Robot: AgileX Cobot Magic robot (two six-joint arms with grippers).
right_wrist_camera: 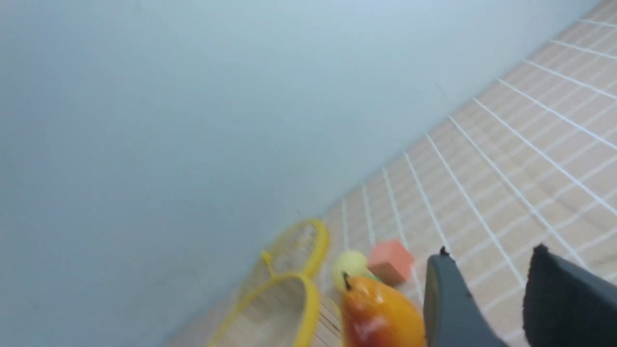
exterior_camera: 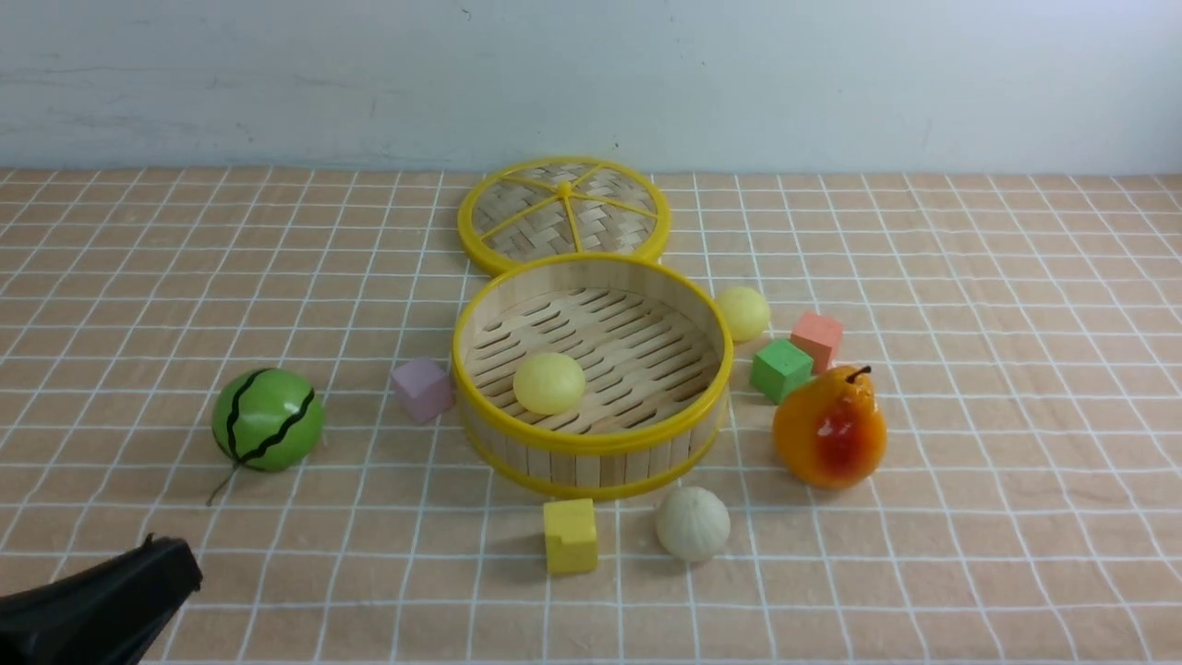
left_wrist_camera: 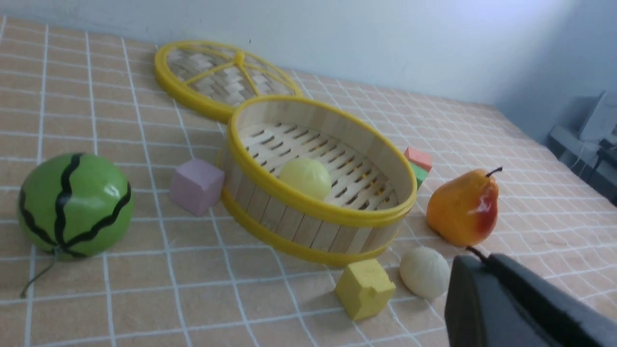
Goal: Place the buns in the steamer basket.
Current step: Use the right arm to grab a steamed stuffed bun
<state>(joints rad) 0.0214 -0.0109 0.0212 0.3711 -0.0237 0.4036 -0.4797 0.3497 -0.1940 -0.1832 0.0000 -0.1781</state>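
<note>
L gripper (exterior_camera: 171, 556) is raised over the near-left corner of the table (exterior_camera: 1016, 554). Its fingers are pressed together w/ nothing btwn them. The closest thing ahead of those fingers is the green striped ball (exterior_camera: 268, 418). The basket (exterior_camera: 591, 441) is further ahead and off to their right, well apart.

R gripper (right_wrist_camera: 490, 258) shows only in its own wrist cam, which is blurry. Its fingers (right_wrist_camera: 446, 294) stand partway apart w/ bare table btwn them, holding nothing. The pear (right_wrist_camera: 381, 308) is the nearest thing beyond those fingers. Past it are the orange cube (right_wrist_camera: 390, 260) and the 2nd yellow bun (right_wrist_camera: 351, 262), then the basket rim and the lid (right_wrist_camera: 294, 246).

3 buns in all:
- The 1st yellow bun (exterior_camera: 549, 382) lies inside the basket on the slats, on the side toward the L fingers.
- The 2nd yellow bun is on the table just beside the basket's far-right wall.
- The white bun (exterior_camera: 693, 524) is on the table in front of the basket, next to a yellow cube (exterior_camera: 570, 535), well to the right of the L fingers.

A purple cube (exterior_camera: 422, 389) sits just beside the basket wall on the L-finger side. A green cube (exterior_camera: 780, 369) sits next to the orange one, btwn the 2nd yellow bun and the pear. The lid lies flat behind the basket.
</note>
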